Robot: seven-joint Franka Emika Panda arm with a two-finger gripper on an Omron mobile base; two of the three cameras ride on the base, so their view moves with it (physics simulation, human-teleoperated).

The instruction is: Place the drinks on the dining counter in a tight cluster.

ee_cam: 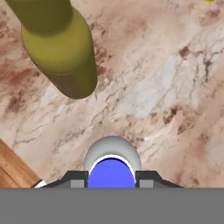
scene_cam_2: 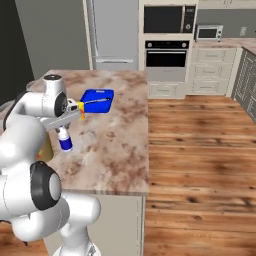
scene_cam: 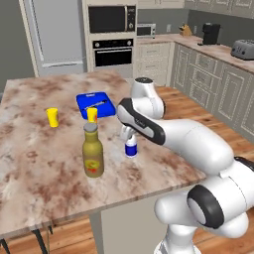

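Gripping the small blue-and-white bottle (ee_cam: 111, 168) from above, claw (ee_cam: 111, 180) closed with a dark fingertip (ee_cam: 75, 180) showing on either side of the white cap. Holding it at the near right part of the dining counter (scene_cam: 44, 168), base looking to be touching or just above the stone; cannot tell which. Standing to its left, near but clearly apart: the tall amber bottle (scene_cam: 93, 150), upright, grey cap on. Sitting further back on the same top: a blue tray (scene_cam: 95, 103) and two yellow cups (scene_cam: 52, 117), not part of the job.

Judging the step in hand: bringing the blue-and-white bottle in toward the amber one to start the cluster. Gap between the two still open as things stand.

Next move calling for: setting the small bottle down upright where it is and letting go.
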